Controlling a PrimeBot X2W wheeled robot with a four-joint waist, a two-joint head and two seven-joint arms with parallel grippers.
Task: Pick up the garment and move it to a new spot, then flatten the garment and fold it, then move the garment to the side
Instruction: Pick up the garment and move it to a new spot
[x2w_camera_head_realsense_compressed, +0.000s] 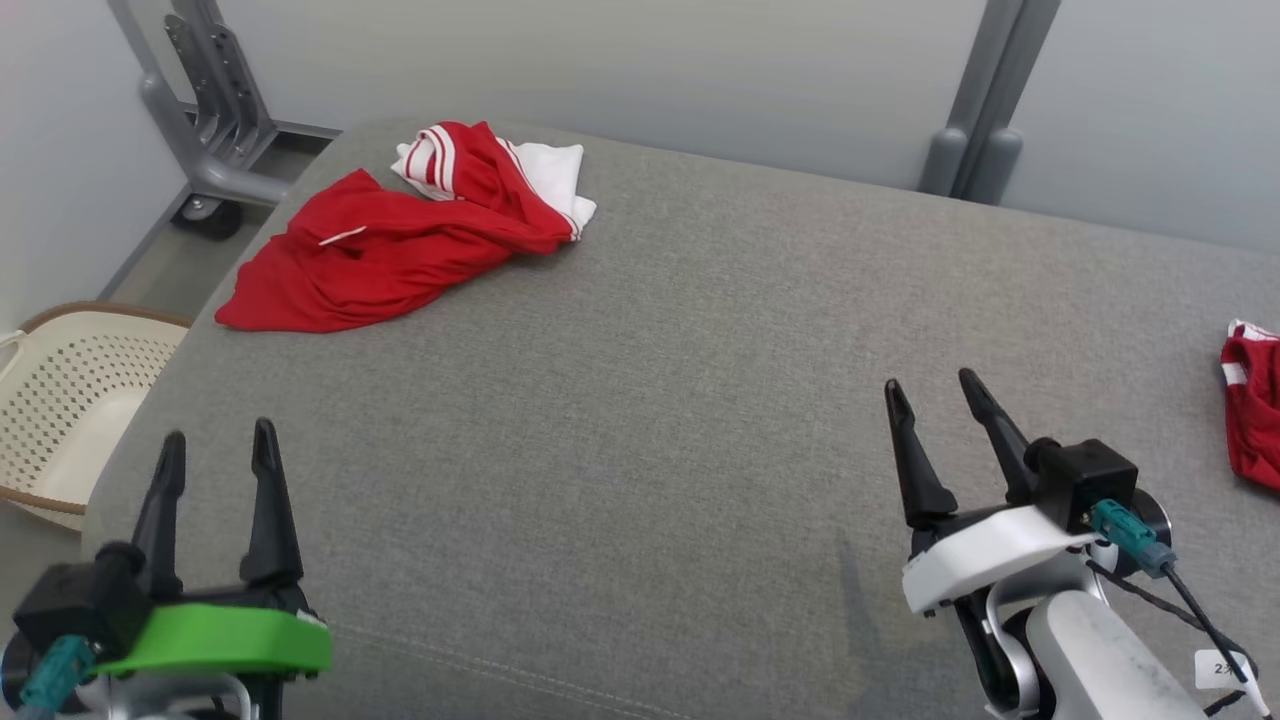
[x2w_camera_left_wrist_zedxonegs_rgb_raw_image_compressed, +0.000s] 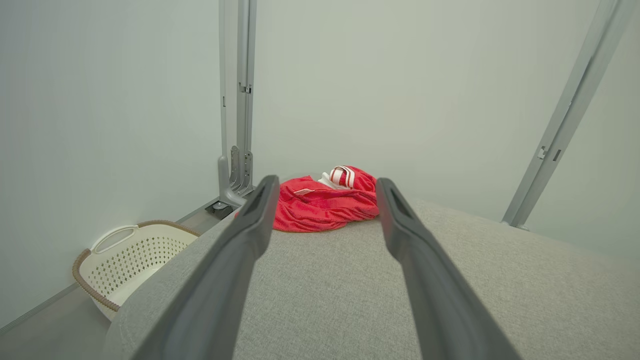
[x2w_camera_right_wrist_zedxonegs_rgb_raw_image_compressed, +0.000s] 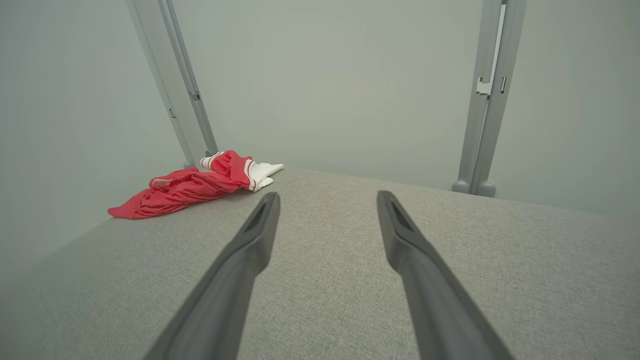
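Grey fabric surface (x2w_camera_head_realsense_compressed: 650, 400), red garment (x2w_camera_head_realsense_compressed: 390, 245) crumpled at its far left corner. Left gripper (x2w_camera_head_realsense_compressed: 218, 435) and right gripper (x2w_camera_head_realsense_compressed: 929, 380) both have jaws released, nothing held.

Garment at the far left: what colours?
Red garment with white panel and white stripes; clearest in the head view.

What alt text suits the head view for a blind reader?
A crumpled red and white garment lies at the far left of a grey padded surface. The left hand and right hand are open and empty, nearer the camera.
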